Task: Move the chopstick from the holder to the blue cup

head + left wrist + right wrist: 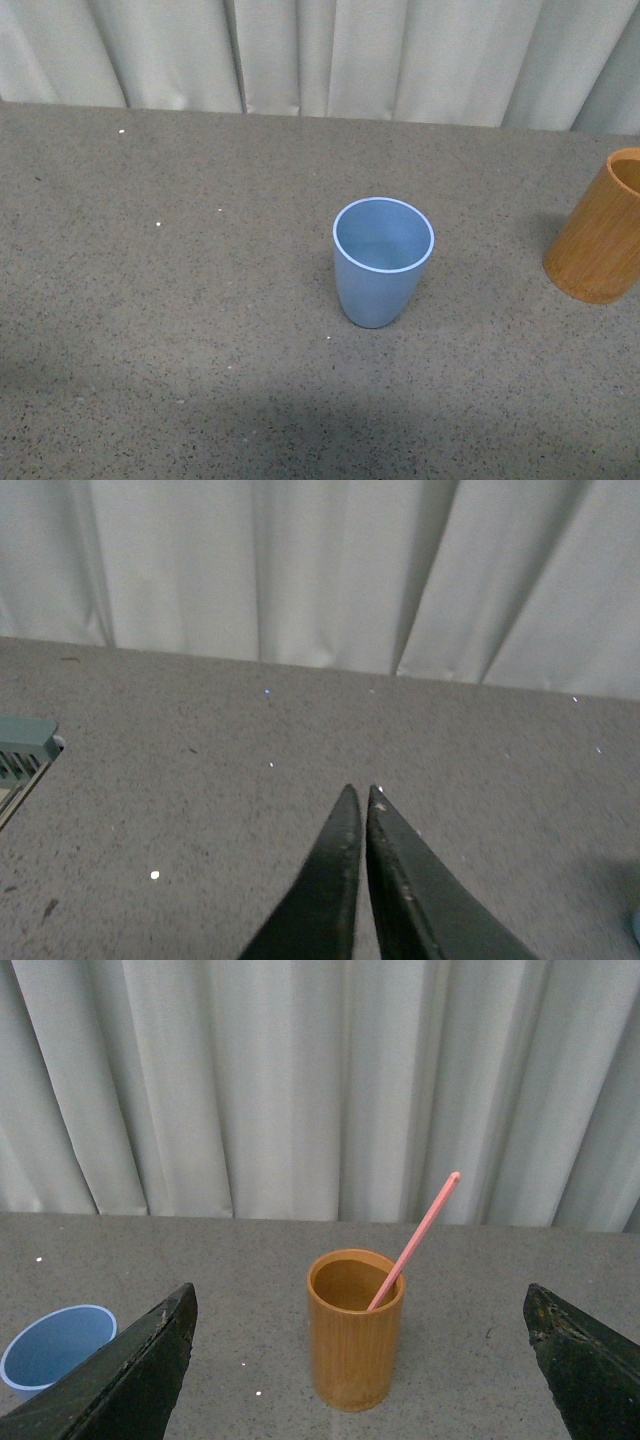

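Note:
The blue cup [382,260] stands upright and empty in the middle of the grey table; its edge also shows in the right wrist view [55,1345]. The orange-brown holder [602,230] stands at the table's right edge, partly cut off by the frame. In the right wrist view the holder [353,1332] holds one pink chopstick [415,1240] leaning on its rim. My right gripper [360,1305] is open wide, higher than the holder and short of it, empty. My left gripper [361,795] is shut and empty over bare table. Neither arm shows in the front view.
White curtains [320,55] hang along the table's far edge. A grey-green slotted object [22,755] lies at the edge of the left wrist view. The table [180,300] is speckled grey.

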`<state>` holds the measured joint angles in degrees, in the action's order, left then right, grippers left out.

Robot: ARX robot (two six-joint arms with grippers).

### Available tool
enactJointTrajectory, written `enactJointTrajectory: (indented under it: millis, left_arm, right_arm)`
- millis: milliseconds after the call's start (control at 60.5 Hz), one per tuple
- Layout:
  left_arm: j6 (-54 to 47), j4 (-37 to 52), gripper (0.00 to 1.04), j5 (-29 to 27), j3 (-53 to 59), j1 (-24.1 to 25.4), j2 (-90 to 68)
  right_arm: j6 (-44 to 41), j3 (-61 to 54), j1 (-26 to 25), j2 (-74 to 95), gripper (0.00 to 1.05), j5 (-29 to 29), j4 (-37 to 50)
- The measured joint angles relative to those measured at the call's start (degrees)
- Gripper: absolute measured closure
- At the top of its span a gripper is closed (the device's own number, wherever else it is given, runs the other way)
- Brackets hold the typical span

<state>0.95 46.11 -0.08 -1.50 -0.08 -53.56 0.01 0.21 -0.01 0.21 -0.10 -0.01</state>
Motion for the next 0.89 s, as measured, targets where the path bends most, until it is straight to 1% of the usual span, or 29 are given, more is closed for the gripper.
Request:
enactJointTrajectory:
  millis: [33,83,116,132,149,198,231,331,694,711,728,744,761,777,794,810,827,843,860,876,893]
  left_arm:
    - [-0.15,-7.69,1.01,0.13,0.44,0.0,8.22]
    - [-0.28,-15.61,1.01,0.13,0.44,0.0,17.2]
    - [-0.39,-25.09,1.01,0.13,0.42,0.0,27.19]
    - [-0.39,-26.32,1.01,0.11,0.42,0.0,29.62]
    - [-0.5,-31.93,1.01,0.17,0.42,0.0,34.25]
    - [-0.5,-40.24,1.01,0.13,0.39,0.0,44.22]
    - [-0.52,-43.45,1.01,0.11,0.39,0.0,48.3]
    - [-0.52,-45.83,1.01,0.04,0.39,0.0,52.92]
    - [-0.5,-46.03,1.01,0.09,0.39,0.0,53.29]
    - [-0.5,-46.03,0.98,0.09,0.39,0.0,53.29]
    - [-0.5,-46.03,0.97,0.07,0.39,0.0,53.29]
    - [-0.5,-46.03,0.93,0.07,0.39,0.0,53.29]
    - [-0.52,-46.03,0.91,0.09,0.39,0.0,53.29]
    - [-0.52,-46.03,0.88,0.11,0.39,0.0,53.29]
    - [-0.52,-46.05,0.84,0.07,0.39,0.0,53.29]
    - [-0.5,-46.05,0.82,-0.04,0.39,0.0,53.31]
    - [-0.5,-46.07,0.79,-0.17,0.39,0.0,53.33]
    - [-0.52,-46.07,0.77,-0.13,0.39,0.0,53.35]
    - [-0.52,-46.07,0.74,-0.11,0.39,0.0,53.35]
    - [-0.52,-46.07,0.72,-0.04,0.39,0.0,53.35]
    - [-0.52,-46.07,0.68,0.04,0.39,0.0,53.35]
  right_arm:
    - [0.0,0.0,0.0,0.0,0.1,0.02,0.0]
    - [0.0,0.0,0.0,0.0,0.1,0.04,0.0]
    - [0.0,0.0,0.0,0.0,0.1,0.04,0.0]
    - [0.0,0.0,0.0,0.0,0.1,0.02,0.0]
    - [0.0,0.0,0.0,0.0,0.1,0.04,0.0]
    - [0.0,0.0,0.0,0.0,0.1,0.09,0.0]
    - [0.0,0.0,0.0,0.0,0.1,0.02,0.0]
    - [0.0,0.0,0.0,0.0,0.1,-0.02,0.0]
    - [0.0,0.0,0.0,0.0,0.1,0.0,0.0]
    - [0.0,0.0,0.02,0.02,0.1,0.13,0.02]
    - [0.11,0.0,0.33,0.31,0.1,1.4,0.22]
    - [0.72,0.0,1.75,1.64,0.1,6.38,1.77]
    - [0.94,0.04,2.8,2.62,0.1,9.88,2.99]
    - [1.6,0.33,5.33,5.51,0.1,17.46,5.95]
    - [1.79,0.85,7.96,9.03,0.1,23.45,9.35]
    - [2.12,1.11,9.2,10.91,0.1,29.09,10.99]
    - [2.6,1.75,11.37,14.78,0.1,36.04,14.49]
    - [2.93,2.1,12.26,16.66,0.1,39.1,16.15]
    - [3.48,2.91,13.42,20.41,0.1,44.63,19.1]
    - [3.89,3.3,13.77,22.21,0.1,46.93,20.33]
    - [5.14,4.28,13.99,25.53,0.1,51.01,22.01]
